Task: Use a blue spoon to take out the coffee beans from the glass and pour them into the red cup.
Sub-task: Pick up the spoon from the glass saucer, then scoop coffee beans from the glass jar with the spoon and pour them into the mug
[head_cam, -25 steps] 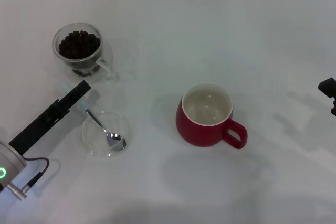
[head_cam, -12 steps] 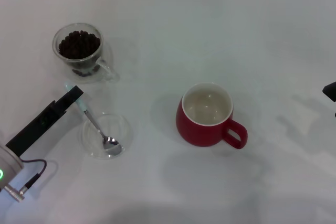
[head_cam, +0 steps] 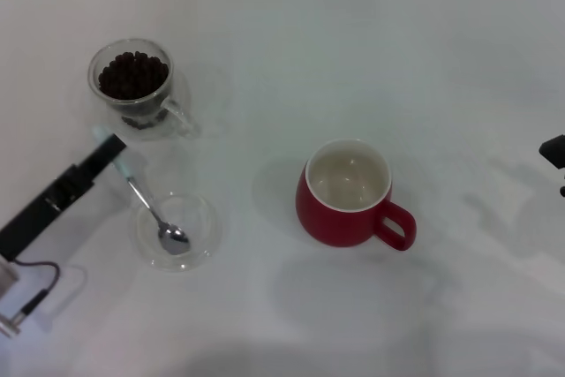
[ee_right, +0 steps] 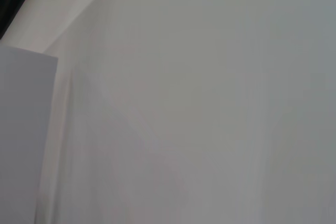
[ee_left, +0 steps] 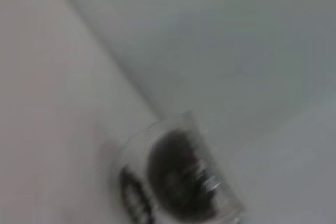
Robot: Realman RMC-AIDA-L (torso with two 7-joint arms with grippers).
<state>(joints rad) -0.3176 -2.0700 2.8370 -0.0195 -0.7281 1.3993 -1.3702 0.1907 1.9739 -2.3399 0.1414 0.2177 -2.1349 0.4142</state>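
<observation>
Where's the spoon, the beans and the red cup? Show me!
Spoon (head_cam: 171, 236), head view, on its shiny metal bowl.
Beans (head_cam: 132, 75), head view, middle of the dark pile in the glass.
Red cup (head_cam: 340, 221), head view, on its red outer wall.

Head view: high, looking steeply down at white table (head_cam: 265, 33), whole layout visible. Left wrist view: close, low, tilted, facing glass (ee_left: 178, 179) of coffee beans (ee_left: 176, 182), shared with head view. Right wrist view: only blank pale surface.

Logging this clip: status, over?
Left claw shut on blue spoon, bowl over saucer. Right claw parked at table edge. Red cup empty. Path clear.
</observation>
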